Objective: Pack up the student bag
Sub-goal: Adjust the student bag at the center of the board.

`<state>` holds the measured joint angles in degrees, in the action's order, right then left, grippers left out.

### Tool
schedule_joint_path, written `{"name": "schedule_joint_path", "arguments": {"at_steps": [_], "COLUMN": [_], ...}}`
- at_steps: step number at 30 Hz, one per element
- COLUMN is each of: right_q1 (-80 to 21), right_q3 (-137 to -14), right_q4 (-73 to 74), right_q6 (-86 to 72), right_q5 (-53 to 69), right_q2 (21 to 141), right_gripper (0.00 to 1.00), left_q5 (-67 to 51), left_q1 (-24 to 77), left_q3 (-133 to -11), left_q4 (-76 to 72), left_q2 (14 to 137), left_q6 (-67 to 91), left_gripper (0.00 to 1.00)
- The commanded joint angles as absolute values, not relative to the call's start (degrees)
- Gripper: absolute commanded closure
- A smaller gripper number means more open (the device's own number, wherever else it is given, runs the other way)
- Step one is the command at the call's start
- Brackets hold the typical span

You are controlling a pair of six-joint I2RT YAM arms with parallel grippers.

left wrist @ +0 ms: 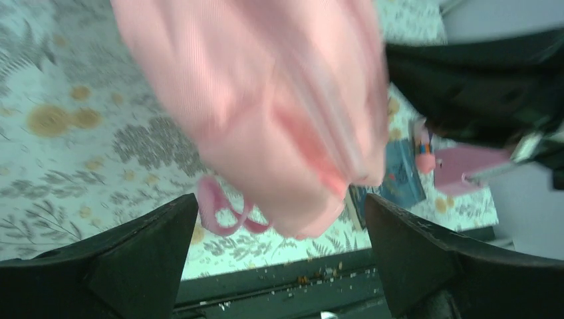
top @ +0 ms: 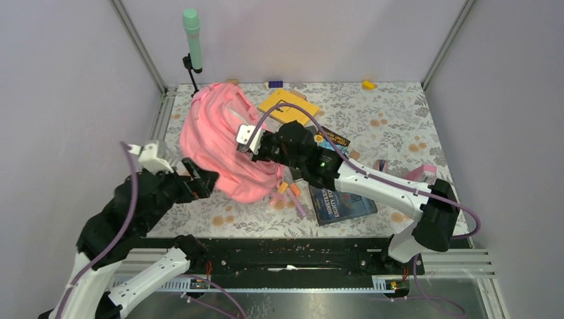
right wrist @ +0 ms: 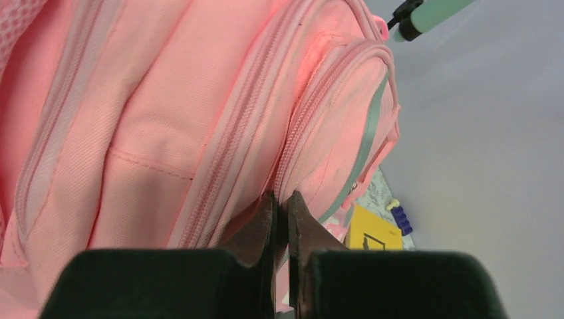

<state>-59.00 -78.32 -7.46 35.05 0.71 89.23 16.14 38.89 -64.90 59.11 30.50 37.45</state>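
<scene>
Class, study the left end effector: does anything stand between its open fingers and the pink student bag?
Nothing visible does. The left end effector is open, and the student bag hangs directly ahead of its gap.

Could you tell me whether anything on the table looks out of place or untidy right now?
Yes: a few orange and pink pens lie scattered loose on the table beside the student bag, which hangs from the right gripper. A small purple block and a yellow piece sit stray by the far wall.
</scene>
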Motion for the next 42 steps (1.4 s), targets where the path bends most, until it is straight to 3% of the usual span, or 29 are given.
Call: {"name": "schedule_joint_path", "arguments": {"at_steps": [1,7,15,22,23,25,26,27,28,32,42], "right_q1": [-58.81,-59.90,-61.45,-64.15,-64.36,-64.42,-64.43,-64.36,-64.23,-59.85,-38.46], "right_q3": [-74.47,-69.54,-64.43,-57.82,-57.72,-58.18,-58.33,-58.36,-58.69,-61.33,-54.81], "right_q4": [-9.49,-11.71,-14.08,-19.54,-19.04,-16.39,-15.50,-14.65,-13.18,-2.47,4.77], "right_q6": [35.11,33.73,28.74,23.56,21.75,17.80,15.36,13.05,10.86,-0.02,-19.40], "right_q5": [-2.46,-3.97,-3.91,-8.06,-8.63,-9.67,-11.55,-13.95,-17.63,-19.55,-1.73], "right_q2": [88.28,86.94,86.40,85.82,85.48,84.40,83.65,82.81,81.68,79.03,77.07], "right_gripper": [1.00,1.00,1.00,1.00,0.90,0.41,0.23,0.09,0.02,0.00,0.03], "left_q5": [24.25,24.64,2.42,5.29,6.49,7.35,7.46,7.17,6.36,1.28,-4.66], "left_q1": [38.65,36.14,23.39,18.22,17.67,16.38,15.57,14.51,12.90,7.10,3.60], "left_q3": [-73.91,-78.58,-61.53,-49.89,-48.06,-46.46,-45.83,-45.25,-44.79,-44.04,-46.80], "left_q4": [63.23,57.86,40.02,33.07,32.22,31.72,31.54,31.16,30.79,29.22,31.98], "left_q2": [35.41,43.93,46.38,45.79,45.45,45.67,46.15,46.63,47.55,49.04,56.39], "left_q6": [32.99,24.49,29.77,35.24,35.66,35.56,35.63,35.59,35.59,35.16,28.92], "left_gripper": [0.01,0.01,0.01,0.01,0.01,0.01,0.01,0.01,0.01,0.01,0.01]}}
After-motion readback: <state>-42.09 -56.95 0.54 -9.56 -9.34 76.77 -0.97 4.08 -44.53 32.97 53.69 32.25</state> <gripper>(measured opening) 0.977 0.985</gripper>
